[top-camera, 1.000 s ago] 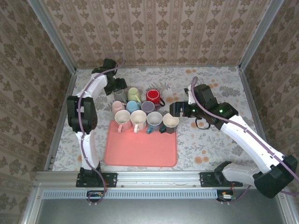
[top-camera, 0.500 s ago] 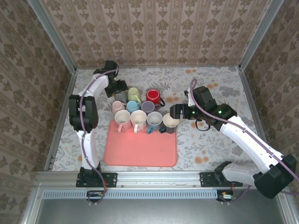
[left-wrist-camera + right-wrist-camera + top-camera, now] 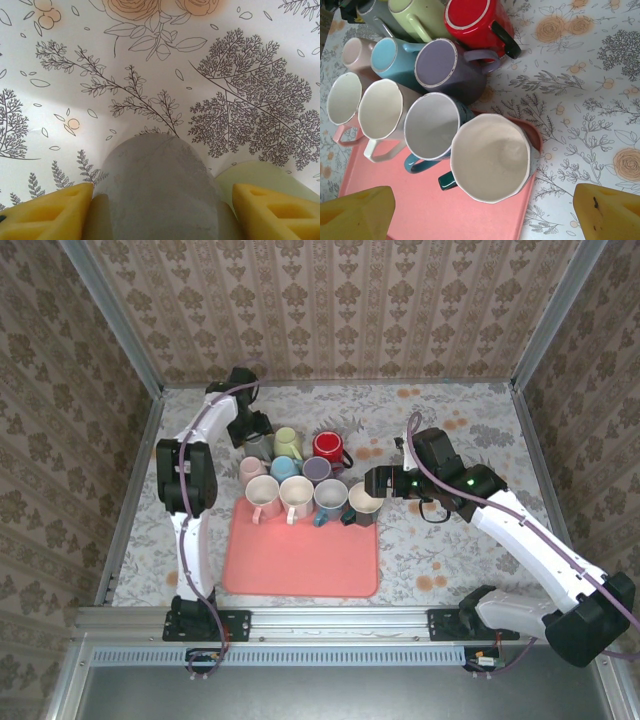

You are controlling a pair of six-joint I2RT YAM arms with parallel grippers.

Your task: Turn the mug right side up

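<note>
A grey mug (image 3: 160, 190) stands at the back left of the mug cluster (image 3: 258, 444). No opening of it shows in the left wrist view, just its rounded grey wall. My left gripper (image 3: 162, 200) straddles this mug low over the table (image 3: 250, 430), a yellow finger (image 3: 50, 212) on each side, and a thin gap still shows on the right. My right gripper (image 3: 484, 195) hangs open above a white faceted mug (image 3: 490, 157) with a dark green handle, upright on the tray's far right corner (image 3: 363, 502).
A pink tray (image 3: 300, 560) holds a row of upright mugs along its far edge. Behind them stand a pale green mug (image 3: 288, 443), a red mug (image 3: 328, 448), and light blue, lilac and pink mugs. Patterned walls enclose the table.
The left jaws have narrowed around the grey mug, and the left arm has shifted slightly. The right arm has barely moved.
</note>
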